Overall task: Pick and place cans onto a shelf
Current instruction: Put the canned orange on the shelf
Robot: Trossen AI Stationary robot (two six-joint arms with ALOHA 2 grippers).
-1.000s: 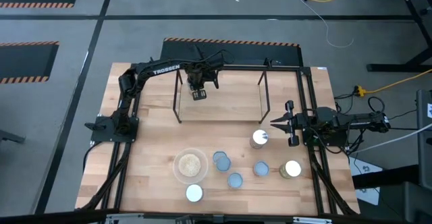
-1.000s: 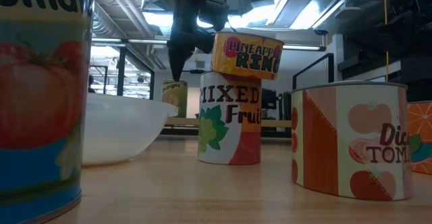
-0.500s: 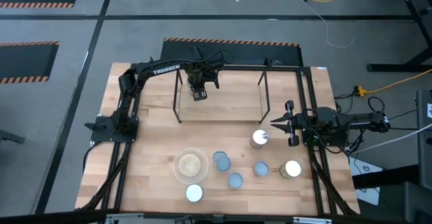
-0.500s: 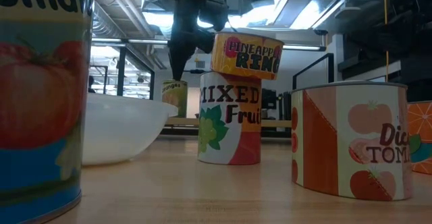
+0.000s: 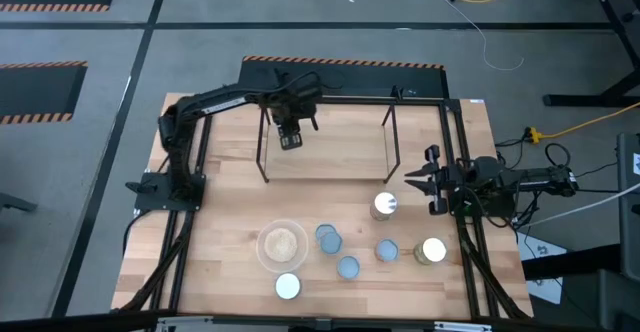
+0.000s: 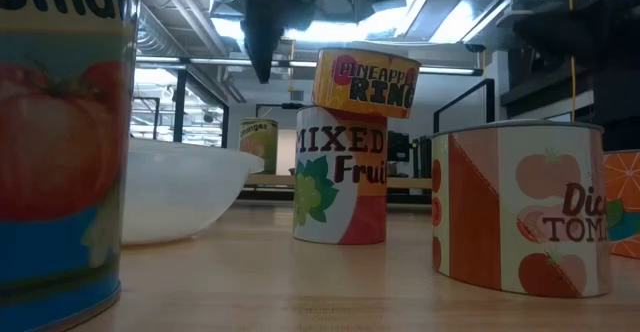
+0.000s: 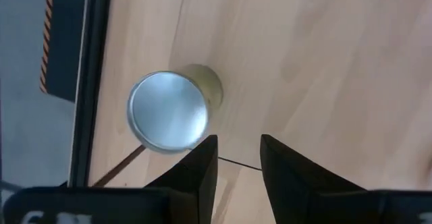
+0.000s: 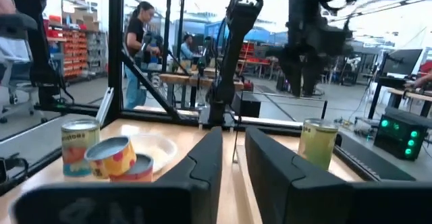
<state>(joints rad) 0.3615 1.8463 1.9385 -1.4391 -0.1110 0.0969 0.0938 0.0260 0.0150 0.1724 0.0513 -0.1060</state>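
A can (image 7: pixel 169 111) with a silver top and a green label (image 6: pixel 258 144) stands upright on its base on the shelf's light wood (image 7: pixel 304 55), near the left end of the shelf (image 5: pixel 388 142). My left gripper (image 7: pixel 239 150) hangs above and just beside it, pointing down, open, with nothing between its fingers; in the low view my left gripper (image 6: pixel 262 67) is well above the can. Several more cans (image 5: pixel 347 267) stand on the table's near half. My right gripper (image 8: pixel 233 160) waits at the table's right edge, level, open by a narrow gap, with nothing in it.
A clear bowl (image 5: pixel 282 244) sits near the front left of the cans. A pineapple can (image 6: pixel 365 82) rests tilted on top of a mixed-fruit can (image 6: pixel 340 177). A black frame (image 5: pixel 455 142) borders the table. People show in the room beyond (image 8: pixel 138 42).
My left gripper has risen straight off the green-labelled can, which stays upright on the shelf, and has drifted slightly toward the table's left. My right gripper has tipped its fingers up a little without leaving its place.
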